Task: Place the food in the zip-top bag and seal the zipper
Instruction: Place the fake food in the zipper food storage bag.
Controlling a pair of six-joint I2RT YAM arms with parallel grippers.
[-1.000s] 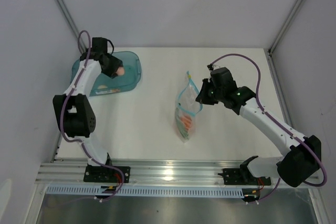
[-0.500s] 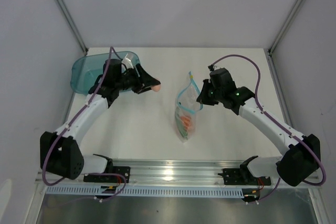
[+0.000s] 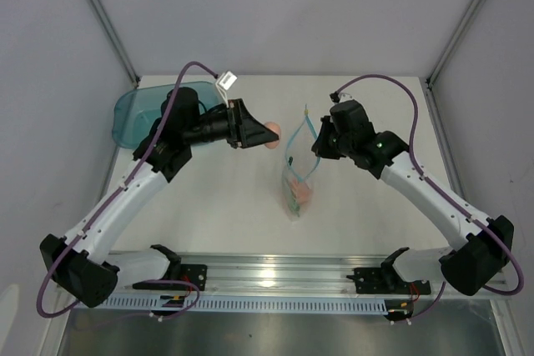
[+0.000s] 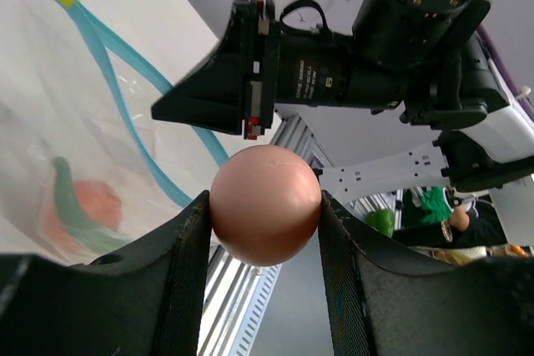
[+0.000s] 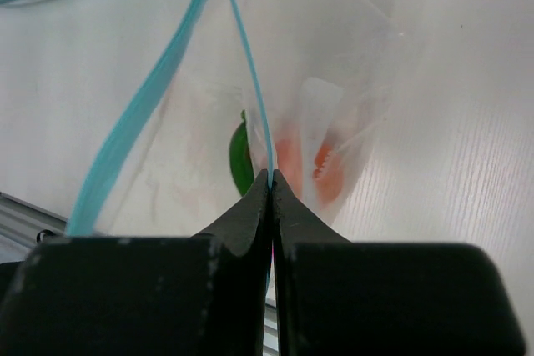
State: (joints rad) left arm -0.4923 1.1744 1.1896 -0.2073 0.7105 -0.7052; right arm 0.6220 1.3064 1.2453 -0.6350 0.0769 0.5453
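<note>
So, you held the egg (image 4: 265, 191) near the zip-top bag (image 3: 293, 176).
Your left claw (image 4: 264, 221) was clamped on it; your right claw (image 5: 271, 174) pinched the bag's blue zipper (image 5: 158, 77).

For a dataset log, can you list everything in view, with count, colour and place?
egg: one, pinkish cream, beside the bag's mouth
bag: one, clear, mid-table
zipper: one, light blue, along the bag's mouth
green vegetable: one, inside the bag
orange food: count unclear, inside the bag
tub: one, teal, far left corner of the table
table: one, white
left gripper: black, shut on the egg
right gripper: black, pinching the zipper
</note>
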